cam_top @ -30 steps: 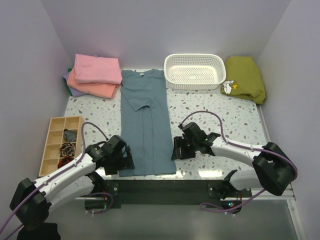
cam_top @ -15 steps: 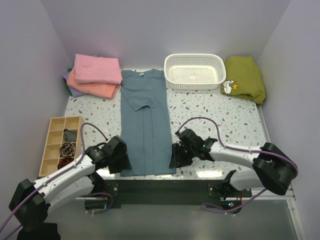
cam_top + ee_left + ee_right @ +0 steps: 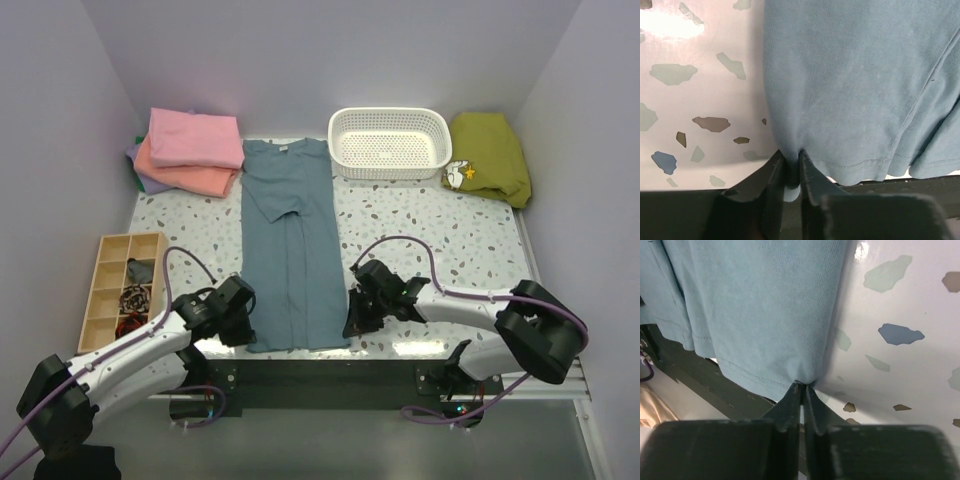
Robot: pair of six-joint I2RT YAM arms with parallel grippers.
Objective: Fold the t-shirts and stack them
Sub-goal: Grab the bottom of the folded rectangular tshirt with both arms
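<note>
Surface: speckled counter (image 3: pixel 450 235) between pale lavender walls.
Blue-grey t-shirt (image 3: pixel 290 250): flat in a long narrow strip down the middle of the counter, collar at the far end, hem at the near edge.
Left end effector (image 3: pixel 792 159): clenched on the near left corner of the hem, cloth bunched between the fingers.
Right end effector (image 3: pixel 802 386): clenched on the near right corner of the hem, fabric puckered at the tips.
Folded stack: pink t-shirt (image 3: pixel 195 137) on a salmon t-shirt (image 3: pixel 190 176), lavender t-shirt (image 3: pixel 150 184) underneath, in the far left corner.
Also there: white basket (image 3: pixel 436 150) and olive garment (image 3: pixel 490 155) along the far edge; wooden divided box (image 3: pixel 133 237) at the left.
</note>
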